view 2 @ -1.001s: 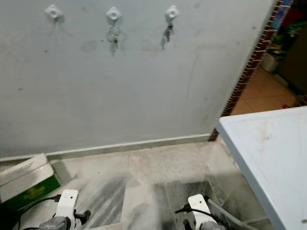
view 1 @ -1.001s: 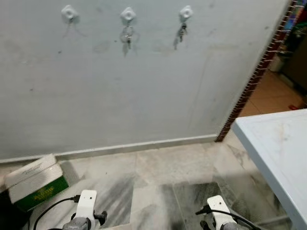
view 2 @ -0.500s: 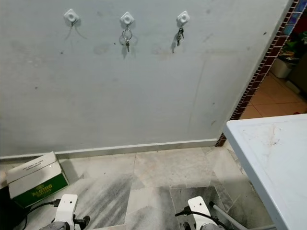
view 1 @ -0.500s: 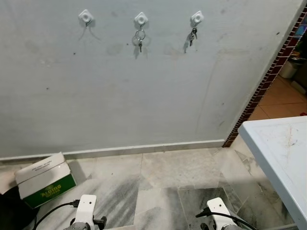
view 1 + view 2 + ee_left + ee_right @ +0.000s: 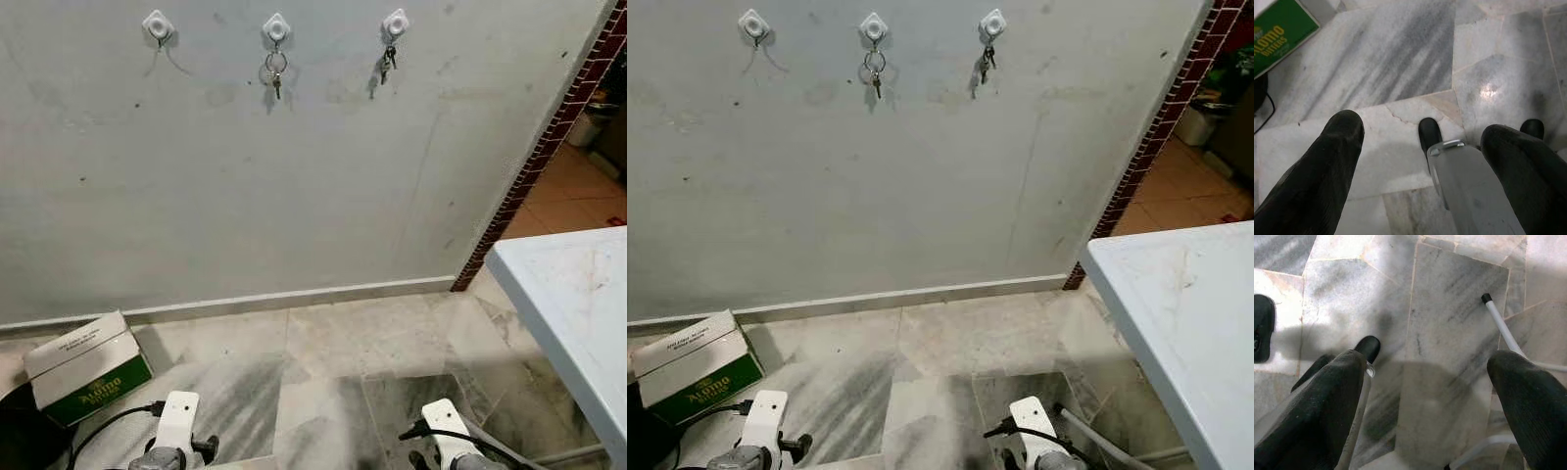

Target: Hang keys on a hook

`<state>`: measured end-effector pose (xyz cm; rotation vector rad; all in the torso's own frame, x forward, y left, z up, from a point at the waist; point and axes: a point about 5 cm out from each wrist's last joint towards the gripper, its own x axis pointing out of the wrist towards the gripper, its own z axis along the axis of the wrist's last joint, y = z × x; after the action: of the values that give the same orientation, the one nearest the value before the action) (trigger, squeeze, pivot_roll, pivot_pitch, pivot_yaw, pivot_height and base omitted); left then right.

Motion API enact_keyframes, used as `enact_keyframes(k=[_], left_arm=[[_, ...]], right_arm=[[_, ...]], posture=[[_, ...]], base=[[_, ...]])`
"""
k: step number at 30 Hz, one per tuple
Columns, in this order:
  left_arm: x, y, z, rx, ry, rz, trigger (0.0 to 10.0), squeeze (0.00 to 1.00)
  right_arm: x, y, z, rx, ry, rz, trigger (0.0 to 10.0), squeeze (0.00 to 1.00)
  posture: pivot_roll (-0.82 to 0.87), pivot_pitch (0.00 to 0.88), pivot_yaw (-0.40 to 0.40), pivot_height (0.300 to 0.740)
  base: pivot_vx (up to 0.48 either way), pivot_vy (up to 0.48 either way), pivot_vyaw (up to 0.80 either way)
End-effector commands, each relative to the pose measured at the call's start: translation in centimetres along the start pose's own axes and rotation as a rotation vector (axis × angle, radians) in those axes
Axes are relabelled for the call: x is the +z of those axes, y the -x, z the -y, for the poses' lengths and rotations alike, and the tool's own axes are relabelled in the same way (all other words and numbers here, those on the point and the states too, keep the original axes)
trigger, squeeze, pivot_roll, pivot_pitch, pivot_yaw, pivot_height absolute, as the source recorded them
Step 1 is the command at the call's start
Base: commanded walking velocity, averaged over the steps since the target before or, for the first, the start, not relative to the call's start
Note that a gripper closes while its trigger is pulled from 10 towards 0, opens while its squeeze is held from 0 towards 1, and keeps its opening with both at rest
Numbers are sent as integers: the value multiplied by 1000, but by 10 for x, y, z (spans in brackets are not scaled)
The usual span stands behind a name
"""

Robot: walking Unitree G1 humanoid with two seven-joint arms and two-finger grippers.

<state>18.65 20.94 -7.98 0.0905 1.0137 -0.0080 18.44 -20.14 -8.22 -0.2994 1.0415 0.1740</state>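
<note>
Left eye view: three hooks (image 5: 277,27), two key sets (image 5: 273,70); both hands spread, empty.

White hooks (image 5: 277,26) dot the pale grey wall (image 5: 294,176) before me; grey-veined marble floor (image 5: 343,362), a green-and-white box (image 5: 86,367), red-brick edging (image 5: 549,147).
</note>
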Motion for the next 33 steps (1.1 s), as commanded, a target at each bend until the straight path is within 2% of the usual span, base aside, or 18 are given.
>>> enact_keyframes(k=[1,33], left_arm=[[-2,0,-2,12,-15,-12,10000,0],[1,0,-5,15,-33,-10,10000,0]], right_arm=[[-2,0,0,-1,7,-11,10000,0],[0,0,-2,1,15,-6,10000,0]], posture=[[2,12,-35,740],[6,2,-28,740]], base=[[-266,0,0],[-256,0,0]])
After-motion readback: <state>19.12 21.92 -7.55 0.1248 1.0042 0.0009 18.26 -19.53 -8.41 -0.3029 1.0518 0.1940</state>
